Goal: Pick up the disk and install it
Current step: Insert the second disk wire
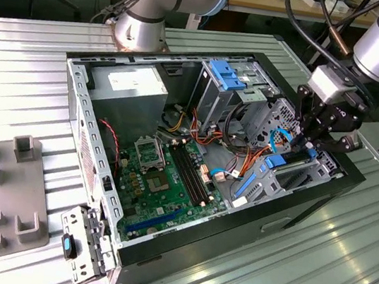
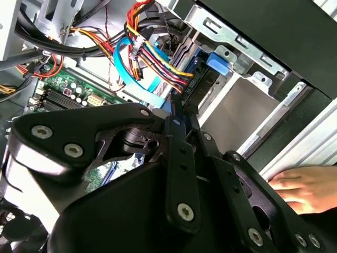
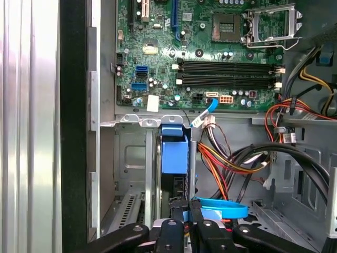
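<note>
**A:** so where's the disk (image 3: 174, 153) right now?

**B:** standing on edge in the drive bay at the exterior view's right end of the open PC case (image 1: 93, 163), blue rails showing, next to the motherboard (image 3: 210, 47). The end effector (image 3: 185, 213) is right over it, black fingers (image 3: 197, 224) pinched close together at its top edge. Looks like it's pressing on the disk.

**A:** anything else around?

**B:** a blue cable (image 3: 221, 208) loops just beside the fingers, and a hand (image 2: 308, 187) rests on the ribbed metal worktop (image 1: 16, 59) by the case.
</note>
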Controlling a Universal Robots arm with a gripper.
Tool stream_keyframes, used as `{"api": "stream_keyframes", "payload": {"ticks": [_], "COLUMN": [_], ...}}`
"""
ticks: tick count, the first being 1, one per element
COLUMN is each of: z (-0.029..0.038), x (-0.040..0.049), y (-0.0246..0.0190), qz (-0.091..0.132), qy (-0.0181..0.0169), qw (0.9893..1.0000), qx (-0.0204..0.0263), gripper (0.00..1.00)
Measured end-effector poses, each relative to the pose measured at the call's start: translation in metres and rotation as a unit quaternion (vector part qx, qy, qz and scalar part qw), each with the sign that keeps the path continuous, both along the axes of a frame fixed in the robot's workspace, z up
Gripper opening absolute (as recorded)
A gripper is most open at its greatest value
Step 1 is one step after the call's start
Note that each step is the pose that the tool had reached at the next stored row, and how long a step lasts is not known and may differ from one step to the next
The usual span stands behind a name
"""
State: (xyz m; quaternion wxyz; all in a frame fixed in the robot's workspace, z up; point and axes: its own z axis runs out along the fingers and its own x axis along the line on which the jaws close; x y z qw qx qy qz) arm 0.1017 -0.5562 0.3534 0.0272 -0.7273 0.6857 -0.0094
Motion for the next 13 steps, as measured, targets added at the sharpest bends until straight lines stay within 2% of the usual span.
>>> {"api": "stream_keyframes", "payload": {"ticks": [1,2,5,6,13], "z": [-0.0005,-0.0039,-0.0085,-0.0111,-0.0139], "x": [0.0000,-0.0002,-0.0002,-0.0002,-0.0002], "y": [0.0000,-0.0003,-0.0005,-0.0006,-0.0006], "qz": [0.000,-0.004,-0.005,-0.005,-0.005], "qy": [-0.0003,-0.0024,-0.0025,-0.0025,-0.0024], "qw": [1.0000,1.0000,1.0000,1.0000,0.9999], "qx": [0.0001,0.0000,0.0002,0.0036,0.0085], "gripper": [0.16,0.16,0.16,0.16,0.16]}}
